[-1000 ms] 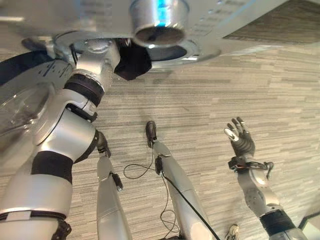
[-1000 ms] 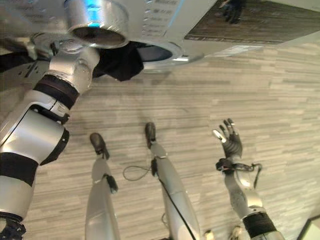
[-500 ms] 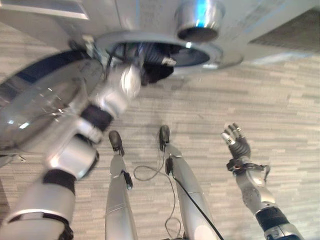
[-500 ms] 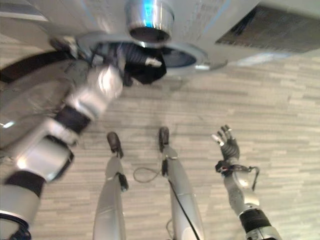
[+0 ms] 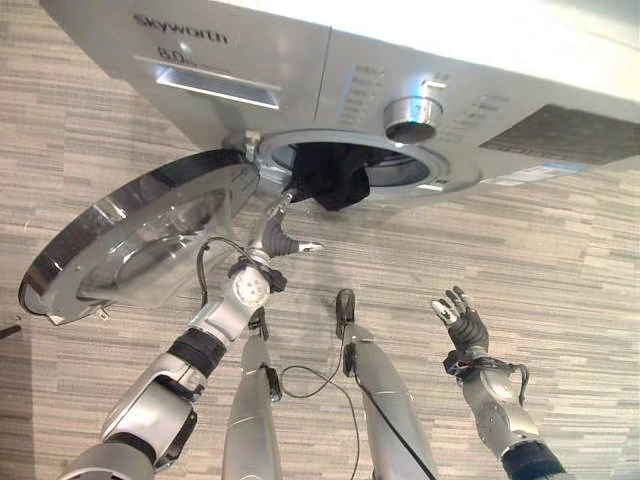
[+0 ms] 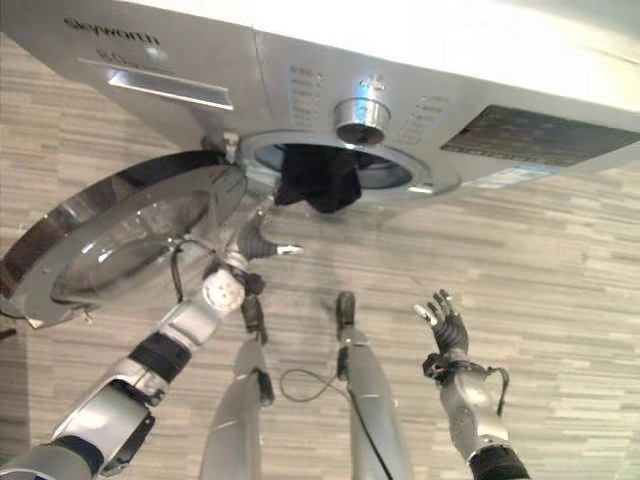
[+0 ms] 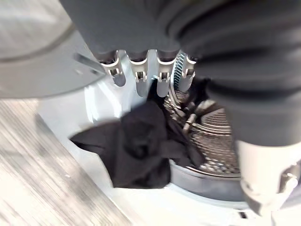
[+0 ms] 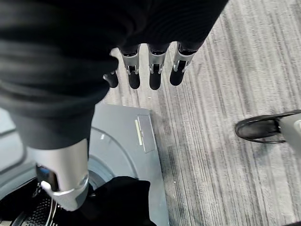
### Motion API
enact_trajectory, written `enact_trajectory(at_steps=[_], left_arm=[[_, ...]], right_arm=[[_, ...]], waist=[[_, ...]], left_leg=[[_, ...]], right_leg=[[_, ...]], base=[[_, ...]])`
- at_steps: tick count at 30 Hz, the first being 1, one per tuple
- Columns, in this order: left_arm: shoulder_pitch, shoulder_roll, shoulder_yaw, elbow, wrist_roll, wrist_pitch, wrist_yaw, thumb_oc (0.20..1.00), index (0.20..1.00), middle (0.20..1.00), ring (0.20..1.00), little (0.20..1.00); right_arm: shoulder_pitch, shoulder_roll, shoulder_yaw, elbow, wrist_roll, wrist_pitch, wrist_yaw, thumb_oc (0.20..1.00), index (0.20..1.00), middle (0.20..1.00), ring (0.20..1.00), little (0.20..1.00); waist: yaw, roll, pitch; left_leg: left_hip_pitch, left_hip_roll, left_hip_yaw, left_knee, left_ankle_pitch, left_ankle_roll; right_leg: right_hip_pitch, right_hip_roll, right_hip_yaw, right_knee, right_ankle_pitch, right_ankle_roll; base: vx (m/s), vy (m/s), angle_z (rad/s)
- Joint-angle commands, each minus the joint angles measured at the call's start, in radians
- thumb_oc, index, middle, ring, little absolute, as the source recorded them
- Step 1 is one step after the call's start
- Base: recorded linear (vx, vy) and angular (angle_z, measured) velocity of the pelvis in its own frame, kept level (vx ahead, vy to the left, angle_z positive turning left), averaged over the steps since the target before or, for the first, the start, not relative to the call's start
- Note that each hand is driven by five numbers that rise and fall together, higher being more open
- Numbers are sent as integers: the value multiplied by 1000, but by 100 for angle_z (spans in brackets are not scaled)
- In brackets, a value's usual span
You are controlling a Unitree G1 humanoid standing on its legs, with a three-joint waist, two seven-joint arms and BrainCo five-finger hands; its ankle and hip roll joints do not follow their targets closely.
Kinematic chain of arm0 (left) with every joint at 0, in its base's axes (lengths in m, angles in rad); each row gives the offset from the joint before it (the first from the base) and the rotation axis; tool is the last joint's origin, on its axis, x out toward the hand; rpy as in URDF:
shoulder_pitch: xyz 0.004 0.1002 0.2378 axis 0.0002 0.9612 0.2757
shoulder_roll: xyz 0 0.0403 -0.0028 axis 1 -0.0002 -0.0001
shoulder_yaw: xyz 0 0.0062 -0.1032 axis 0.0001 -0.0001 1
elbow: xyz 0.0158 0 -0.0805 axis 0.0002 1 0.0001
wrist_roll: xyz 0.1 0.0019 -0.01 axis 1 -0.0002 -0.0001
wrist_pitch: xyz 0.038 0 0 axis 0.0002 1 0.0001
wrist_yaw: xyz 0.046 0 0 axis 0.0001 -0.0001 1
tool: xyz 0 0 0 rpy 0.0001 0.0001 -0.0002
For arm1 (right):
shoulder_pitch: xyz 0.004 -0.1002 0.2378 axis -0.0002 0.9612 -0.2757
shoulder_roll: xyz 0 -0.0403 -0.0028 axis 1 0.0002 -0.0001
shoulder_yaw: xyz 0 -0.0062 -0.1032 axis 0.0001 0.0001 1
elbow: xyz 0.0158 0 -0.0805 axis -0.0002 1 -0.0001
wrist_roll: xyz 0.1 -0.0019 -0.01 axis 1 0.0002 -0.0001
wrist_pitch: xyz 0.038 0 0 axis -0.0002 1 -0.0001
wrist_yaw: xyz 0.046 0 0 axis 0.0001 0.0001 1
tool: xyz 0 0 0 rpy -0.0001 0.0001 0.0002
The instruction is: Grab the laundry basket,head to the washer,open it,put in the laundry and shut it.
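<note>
Since a second ago the left arm has drawn back out of the washer's opening, and the whole view has swung up, so far more of the machine's front now shows.

Largest is the washer, a silver front-loader seen from above, with a drawer panel toward the robot's left and a round knob above the opening. Its round glass door stands swung wide to the robot's left, hinged beside the opening. Grey striped carpet covers the floor below.

Dark laundry lies in the mouth of the drum, bunched up and spilling over the lower rim of the opening, so part hangs outside. From the left wrist, the black cloth rests on the pale door seal, with the perforated metal drum behind it.

Left robot hand hangs just below the opening, close under the hanging cloth and beside the door's hinge edge; its fingers are straight and apart, holding nothing. Whether the fingertips touch the cloth cannot be told.

Right robot hand is raised well off to the right, over the carpet and clear of the washer, fingers spread and empty; its own wrist view shows the fingers straight.
</note>
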Motion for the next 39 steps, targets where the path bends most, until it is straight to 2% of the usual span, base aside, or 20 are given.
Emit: enact_trajectory(at_steps=[1,2,4,7,8,12,13,18,25,33,35,39], left_arm=[[11,0,17,9,-11,-40,-1,1000,1000,1000,1000,1000],[78,11,25,-14,-24,-47,-22,1000,1000,1000,1000,1000],[185,20,34,-42,-51,-57,-74,1000,1000,1000,1000,1000],[327,5,47,42,-36,-61,-103,1000,1000,1000,1000,1000],[407,-16,66,149,-5,-59,-91,1000,1000,1000,1000,1000],[441,-40,63,246,38,-53,-83,1000,1000,1000,1000,1000],[493,-71,96,401,61,-46,-74,1000,1000,1000,1000,1000],[576,-139,238,692,-5,-46,-88,1000,1000,1000,1000,1000],[640,-156,379,851,-77,-24,-126,1000,1000,1000,1000,1000],[662,-142,400,870,-80,-25,-143,1000,1000,1000,1000,1000],[660,-133,403,890,-70,-23,-145,1000,1000,1000,1000,1000],[654,-123,407,889,-74,-25,-142,1000,1000,1000,1000,1000]], right_arm=[[19,-20,-39,-10,-33,-2,-23,1000,1000,1000,1000,1000],[17,-8,-42,16,-35,7,-21,1000,1000,1000,1000,1000],[16,1,-44,85,-60,32,-19,1000,1000,1000,1000,1000],[19,11,-43,247,-113,68,4,1000,1000,1000,1000,1000],[28,26,-53,345,-134,81,22,1000,1000,1000,1000,1000],[26,34,-54,407,-173,87,23,1000,1000,1000,1000,1000],[28,42,-60,473,-212,96,31,1000,1000,1000,1000,1000],[26,89,-66,675,-300,118,53,1000,1000,1000,1000,1000],[69,150,-72,753,-344,140,85,1000,1000,1000,1000,1000],[75,171,-46,741,-358,144,99,1000,1000,1000,1000,1000],[65,178,-33,742,-377,144,97,1000,1000,1000,1000,1000],[55,184,-28,741,-384,146,94,1000,1000,1000,1000,1000]], waist=[[20,2,7],[32,7,3],[53,21,-11],[78,39,-47],[84,46,-76],[91,52,-95],[100,54,-127],[135,48,-223],[161,34,-288],[181,12,-308],[191,-5,-317],[202,-16,-317]], left_leg=[[83,55,2,7,-95,-68],[102,51,6,5,-74,-58],[179,43,5,-8,-80,-52],[320,26,-1,-38,-91,-47],[397,17,-13,-45,-103,-42],[437,10,-20,-45,-110,-36],[501,0,-17,-45,-127,-29],[610,-20,-11,-45,-176,-22],[660,-35,-24,-45,-198,-19],[678,-48,-40,-45,-216,-8],[687,-53,-37,-45,-229,-4],[696,-58,-27,-45,-239,5]], right_leg=[[140,54,4,-169,-10,45],[158,48,-10,-170,13,39],[230,44,-15,-163,2,37],[381,32,-39,-183,-8,37],[473,26,-48,-203,-13,39],[525,22,-58,-214,-15,40],[601,14,-57,-240,-20,43],[736,0,-54,-331,7,64],[820,-14,-74,-369,8,71],[852,-30,-95,-379,10,77],[865,-37,-96,-393,16,84],[868,-45,-92,-396,21,93]], base=[[-62,67,-10],[-60,88,-8],[19,130,0],[144,145,10],[143,107,20],[96,55,27],[176,70,22],[136,45,4],[76,0,1],[49,20,2],[65,41,14],[52,71,8]])
